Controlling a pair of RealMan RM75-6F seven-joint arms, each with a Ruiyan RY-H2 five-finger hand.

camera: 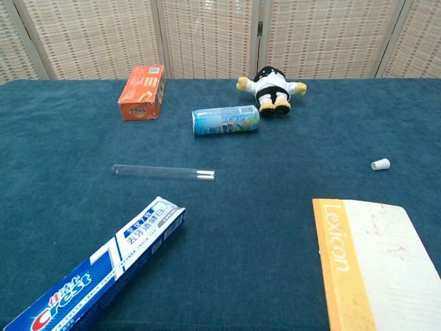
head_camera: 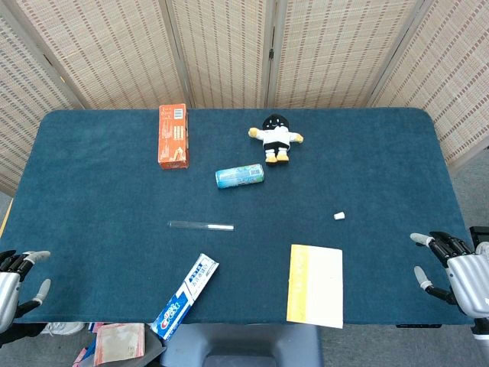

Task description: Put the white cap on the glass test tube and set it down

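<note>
Glass test tube (head_camera: 201, 225) faint on cloth; both robot hands cropped, fingers spread, empty.

Open cloth all round glass test tube (head_camera: 201, 225); toothpaste box (head_camera: 185, 286) near at 6 o'clock, blue can (head_camera: 240, 177) near at 1 o'clock; orange carton (head_camera: 173, 136) and plush doll (head_camera: 274, 138) well apart at 12 o'clock; white cap (head_camera: 339, 215) alone, Lexicon notebook (head_camera: 315, 285) near at 7 o'clock; left hand (head_camera: 15, 279) and right hand (head_camera: 451, 271) at near table edge, clear lanes inward.
</note>
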